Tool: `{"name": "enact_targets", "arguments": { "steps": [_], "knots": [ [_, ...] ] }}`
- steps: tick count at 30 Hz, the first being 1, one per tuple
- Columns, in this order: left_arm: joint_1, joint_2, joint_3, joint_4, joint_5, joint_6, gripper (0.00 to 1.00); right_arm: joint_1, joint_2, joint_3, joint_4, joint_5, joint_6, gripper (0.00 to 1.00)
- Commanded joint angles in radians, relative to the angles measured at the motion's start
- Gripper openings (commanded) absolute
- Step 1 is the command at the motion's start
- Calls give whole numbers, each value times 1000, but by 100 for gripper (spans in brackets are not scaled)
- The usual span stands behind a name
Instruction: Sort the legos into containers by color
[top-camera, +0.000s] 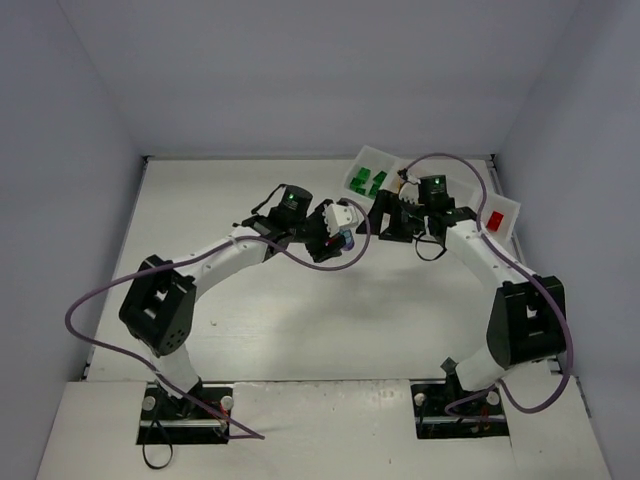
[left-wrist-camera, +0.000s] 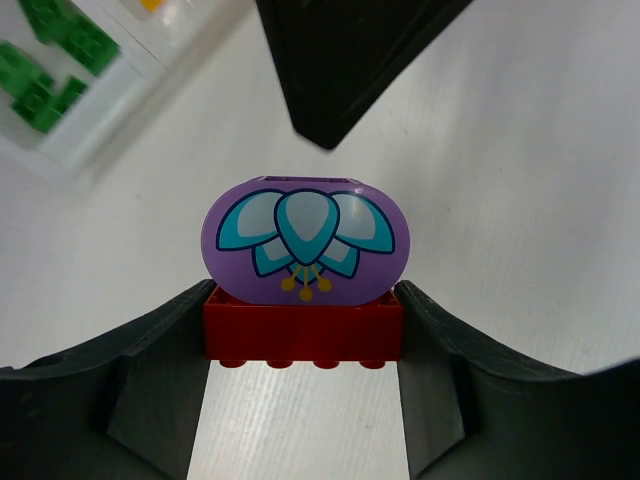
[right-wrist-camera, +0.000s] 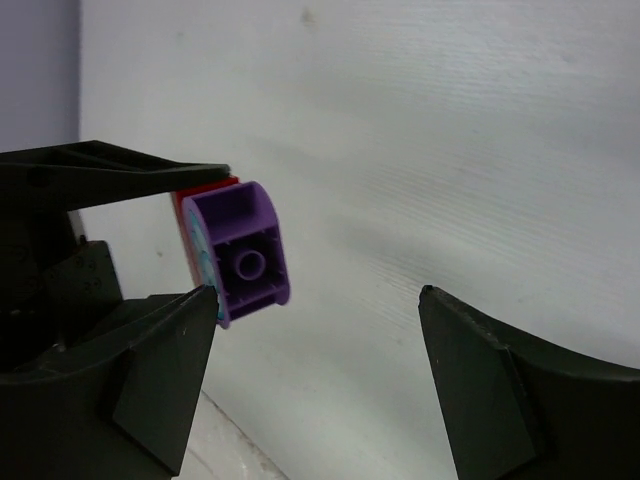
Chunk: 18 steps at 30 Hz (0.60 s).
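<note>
My left gripper is shut on a red brick that has the rounded purple piece with a pale blue petal print stuck to it, held above the table. My right gripper is open and empty, close in front of that stack. In the right wrist view the purple piece hangs just beside the tip of the right gripper's left finger, not between the jaws. The translucent tray lies at the back right; it holds green bricks, an orange-yellow one and a red one.
White walls enclose the table on three sides. The tray's green compartment shows at the top left of the left wrist view. A black finger of the right gripper hangs just beyond the held stack.
</note>
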Motion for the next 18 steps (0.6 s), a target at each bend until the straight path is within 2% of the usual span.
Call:
{"name": "enact_targets", "arguments": {
  "steps": [1, 4, 14, 17, 18],
  "knots": [
    [-2, -90, -14, 152, -3, -52, 8, 18, -24, 112, 45, -164, -13, 79],
    [-2, -141, -47, 213, -7, -77, 8, 23, -9, 153, 46, -252, -23, 79],
    [-4, -216, -37, 249, 13, -109, 8, 95, 14, 175, 48, -252, -59, 78],
    [-4, -222, -37, 257, 29, -120, 8, 103, 22, 176, 48, -237, -66, 74],
    [-4, -222, -37, 256, 29, -126, 8, 103, 22, 175, 46, -228, -68, 68]
  ]
}}
